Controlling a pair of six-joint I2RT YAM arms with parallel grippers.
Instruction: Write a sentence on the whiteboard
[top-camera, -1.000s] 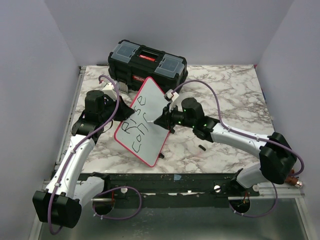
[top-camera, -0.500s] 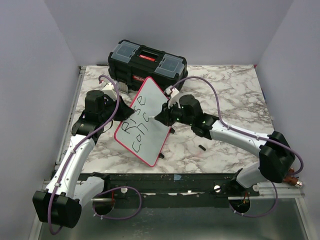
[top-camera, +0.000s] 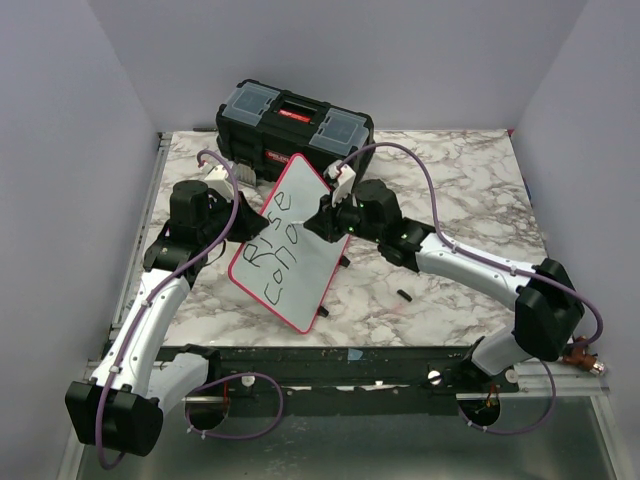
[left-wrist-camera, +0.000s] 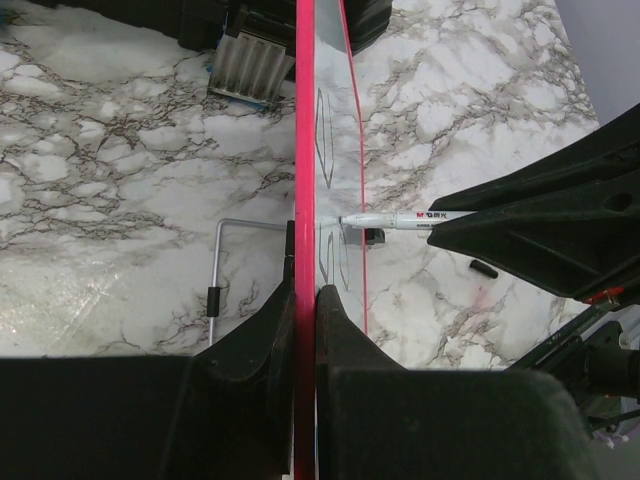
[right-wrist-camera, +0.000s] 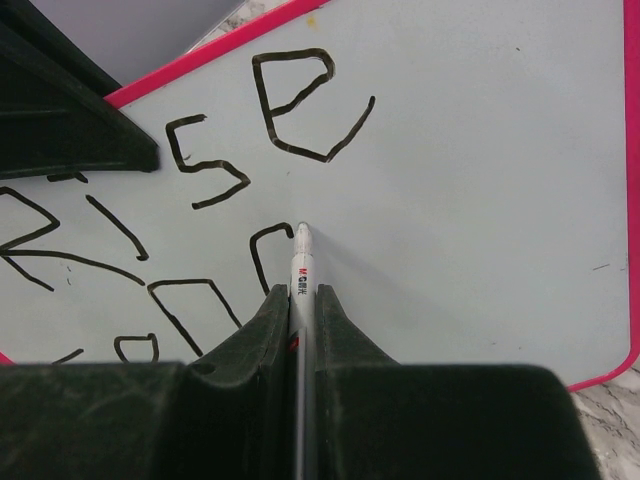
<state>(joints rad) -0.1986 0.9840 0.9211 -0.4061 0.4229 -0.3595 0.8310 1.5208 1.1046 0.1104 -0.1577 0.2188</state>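
The whiteboard (top-camera: 300, 262) stands tilted on edge above the table, its pink rim (left-wrist-camera: 304, 150) pinched in my left gripper (left-wrist-camera: 304, 295), which is shut on the board's left edge (top-camera: 262, 222). The sentence (right-wrist-camera: 215, 170) reads "RISE" on the top line, with more black letters started below it (top-camera: 275, 255). My right gripper (right-wrist-camera: 303, 295) is shut on a thin white marker (right-wrist-camera: 302, 260). The marker's tip rests on the board at the top end of a small curved stroke. In the left wrist view the marker (left-wrist-camera: 400, 218) meets the board from the right.
A black toolbox (top-camera: 295, 125) sits at the back, just behind the board's top corner. A small black marker cap (top-camera: 404, 295) lies on the marble table (top-camera: 460, 190) to the right of the board. A thin metal rod (left-wrist-camera: 213, 290) lies left of the board.
My right gripper has moved the marker up the board and slightly left, toward the toolbox. The left gripper and the board have stayed put.
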